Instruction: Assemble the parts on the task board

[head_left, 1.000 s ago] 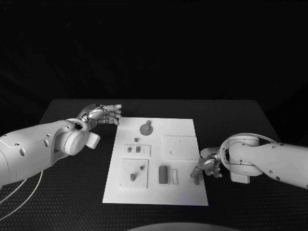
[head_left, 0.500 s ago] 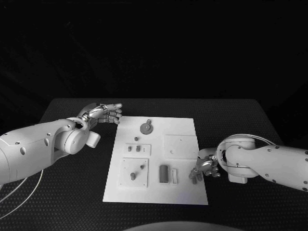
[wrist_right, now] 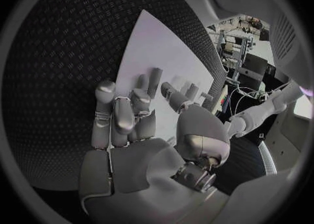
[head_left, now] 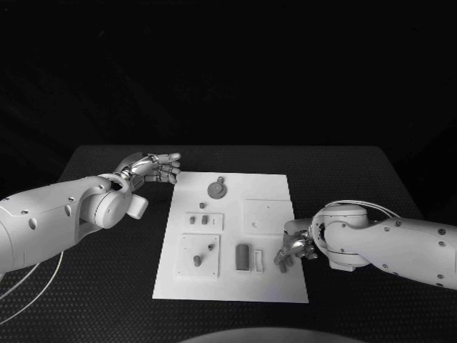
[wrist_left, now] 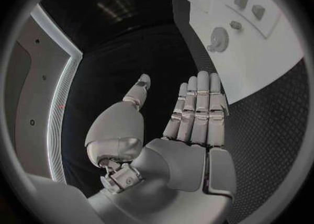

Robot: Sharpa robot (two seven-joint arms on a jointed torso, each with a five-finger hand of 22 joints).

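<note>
The white task board (head_left: 273, 284) lies mid-table. On it are a round toothed part (head_left: 217, 190), small pegs (head_left: 191, 221) on a raised plate, and a dark oblong part (head_left: 243, 257) beside a pale one (head_left: 258, 262). My right hand (head_left: 293, 250) hovers over the board's right edge, just right of those oblong parts, fingers half bent and holding a small dark cylinder. The right wrist view shows that hand (wrist_right: 131, 124) above the board (wrist_right: 164, 51) with upright parts (wrist_right: 156, 77) past its fingertips. My left hand (head_left: 156, 168) floats open off the board's far left corner; the left wrist view shows it (wrist_left: 190, 119) flat, with the toothed part (wrist_left: 217, 40) beyond.
A square raised plate (head_left: 268, 216) sits on the board's right half, and a second small plate (head_left: 201, 257) with pegs sits at its near left. Black ribbed table (head_left: 105, 286) surrounds the board on all sides.
My right hand has shifted slightly left, still over the board's right edge, a little closer to the oblong parts. The left hand has stayed where it was.
</note>
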